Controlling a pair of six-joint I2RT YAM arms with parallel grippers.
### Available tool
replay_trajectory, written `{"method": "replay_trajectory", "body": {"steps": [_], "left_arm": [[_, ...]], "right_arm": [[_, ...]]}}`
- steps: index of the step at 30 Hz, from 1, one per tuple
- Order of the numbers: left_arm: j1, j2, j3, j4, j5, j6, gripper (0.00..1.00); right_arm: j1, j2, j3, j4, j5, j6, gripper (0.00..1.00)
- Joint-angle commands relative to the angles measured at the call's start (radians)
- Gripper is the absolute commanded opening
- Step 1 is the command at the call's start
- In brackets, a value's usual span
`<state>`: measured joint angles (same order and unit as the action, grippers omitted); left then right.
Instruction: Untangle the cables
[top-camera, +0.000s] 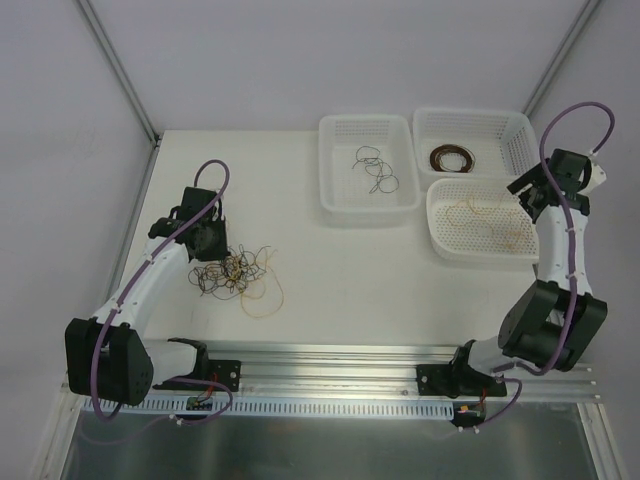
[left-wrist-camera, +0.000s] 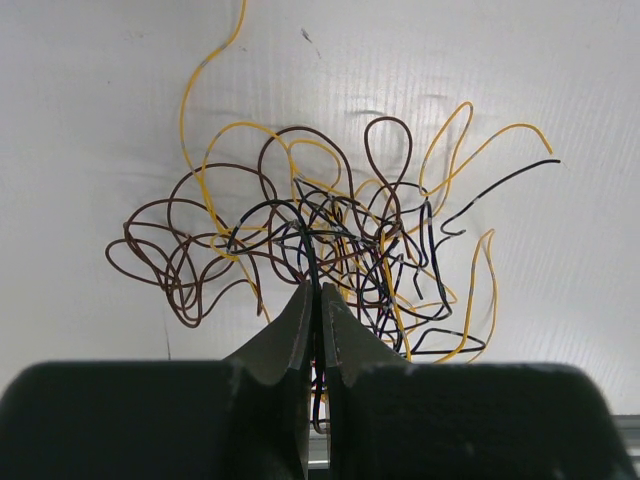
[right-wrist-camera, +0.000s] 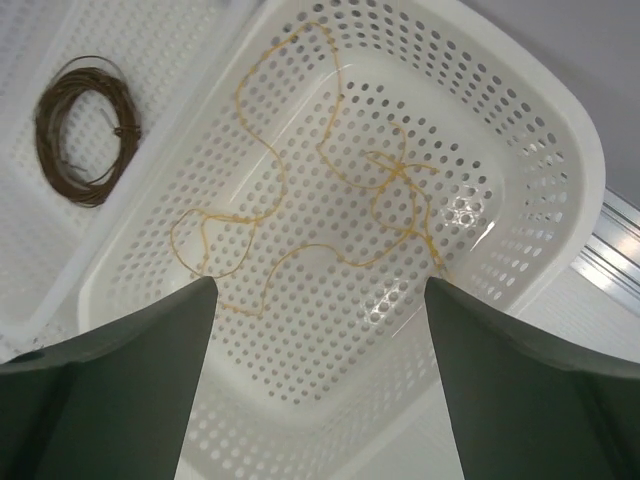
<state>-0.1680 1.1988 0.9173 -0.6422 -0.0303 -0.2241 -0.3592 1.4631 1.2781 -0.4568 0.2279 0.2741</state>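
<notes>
A tangle of thin curly cables (top-camera: 236, 272), yellow, black and dark brown, lies on the white table at the left; it fills the left wrist view (left-wrist-camera: 320, 240). My left gripper (top-camera: 210, 240) (left-wrist-camera: 318, 292) sits at the tangle's back edge, shut on a black cable that runs between its fingers. My right gripper (top-camera: 528, 190) (right-wrist-camera: 320, 290) is open and empty above the near right basket (top-camera: 440, 232) (right-wrist-camera: 560, 130), which holds a loose yellow cable (top-camera: 492, 222) (right-wrist-camera: 300, 190).
A basket (top-camera: 330, 165) at the back middle holds black cables (top-camera: 374, 168). A basket (top-camera: 520, 130) at the back right holds a coiled dark brown cable (top-camera: 451, 158) (right-wrist-camera: 82, 130). A yellow loop (top-camera: 266, 298) trails from the tangle toward the front.
</notes>
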Motion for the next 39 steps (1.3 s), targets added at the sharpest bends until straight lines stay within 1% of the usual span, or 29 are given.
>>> {"method": "replay_trajectory", "body": {"steps": [1,5,6,8,9,10,11,12,14,15,16,17,19,20,21,22,23,24,26,29,31,34,39], "left_arm": [[0.010,0.004,0.025,-0.016,0.029,-0.001,0.00],[0.010,0.002,0.025,-0.008,0.078,0.003,0.00],[0.012,0.002,0.026,-0.007,0.087,0.003,0.00],[0.012,0.001,0.022,0.001,0.116,0.005,0.00],[0.012,-0.002,0.022,0.004,0.125,0.008,0.00],[0.010,-0.004,0.020,0.012,0.139,0.009,0.00],[0.010,-0.005,0.018,0.013,0.160,0.011,0.00],[0.012,-0.005,0.018,0.018,0.176,0.012,0.00],[0.010,-0.005,0.015,0.029,0.200,0.014,0.00],[0.010,-0.005,0.012,0.033,0.231,0.012,0.00],[0.010,-0.002,0.011,0.036,0.243,0.014,0.00],[0.010,-0.001,0.009,0.042,0.259,0.014,0.00],[0.010,0.001,0.008,0.047,0.294,0.017,0.00],[0.010,0.001,0.008,0.053,0.303,0.016,0.00],[0.010,0.002,0.006,0.056,0.319,0.017,0.00],[0.010,0.002,0.005,0.058,0.323,0.016,0.00],[0.010,0.002,0.005,0.061,0.328,0.015,0.00],[0.010,0.002,0.002,0.064,0.334,0.015,0.00],[0.010,0.002,-0.001,0.067,0.346,0.012,0.00],[0.010,0.004,-0.005,0.073,0.363,0.002,0.00],[0.010,0.004,-0.011,0.082,0.380,-0.009,0.00],[0.010,0.010,-0.018,0.091,0.402,-0.053,0.00],[0.001,0.005,-0.046,0.133,0.429,-0.185,0.00]], "right_arm": [[0.052,-0.131,-0.016,0.010,-0.004,-0.024,0.89],[0.152,-0.199,-0.036,0.023,-0.097,-0.099,0.89],[0.210,-0.217,-0.042,0.024,-0.134,-0.114,0.89],[0.278,-0.233,-0.069,0.044,-0.182,-0.156,0.89],[0.349,-0.245,-0.083,0.061,-0.256,-0.173,0.89],[0.389,-0.251,-0.098,0.093,-0.277,-0.190,0.89],[0.473,-0.256,-0.138,0.116,-0.297,-0.199,0.88],[0.514,-0.259,-0.158,0.142,-0.361,-0.211,0.87],[0.598,-0.259,-0.222,0.219,-0.400,-0.214,0.85],[0.687,-0.257,-0.246,0.257,-0.451,-0.220,0.84],[0.733,-0.244,-0.262,0.317,-0.467,-0.230,0.83],[0.828,-0.233,-0.287,0.343,-0.467,-0.245,0.83],[0.920,-0.198,-0.292,0.389,-0.476,-0.272,0.82],[1.000,-0.155,-0.286,0.397,-0.472,-0.309,0.82],[1.031,-0.126,-0.277,0.411,-0.489,-0.311,0.81],[1.087,-0.081,-0.272,0.444,-0.504,-0.299,0.80],[1.114,-0.057,-0.269,0.452,-0.513,-0.299,0.80],[1.140,-0.037,-0.261,0.496,-0.528,-0.293,0.79],[1.212,0.024,-0.243,0.538,-0.518,-0.294,0.77],[1.275,0.077,-0.212,0.598,-0.499,-0.279,0.75],[1.296,0.112,-0.206,0.668,-0.499,-0.239,0.74],[1.335,0.158,-0.189,0.711,-0.498,-0.222,0.73],[1.368,0.220,-0.169,0.771,-0.501,-0.181,0.72]]}}
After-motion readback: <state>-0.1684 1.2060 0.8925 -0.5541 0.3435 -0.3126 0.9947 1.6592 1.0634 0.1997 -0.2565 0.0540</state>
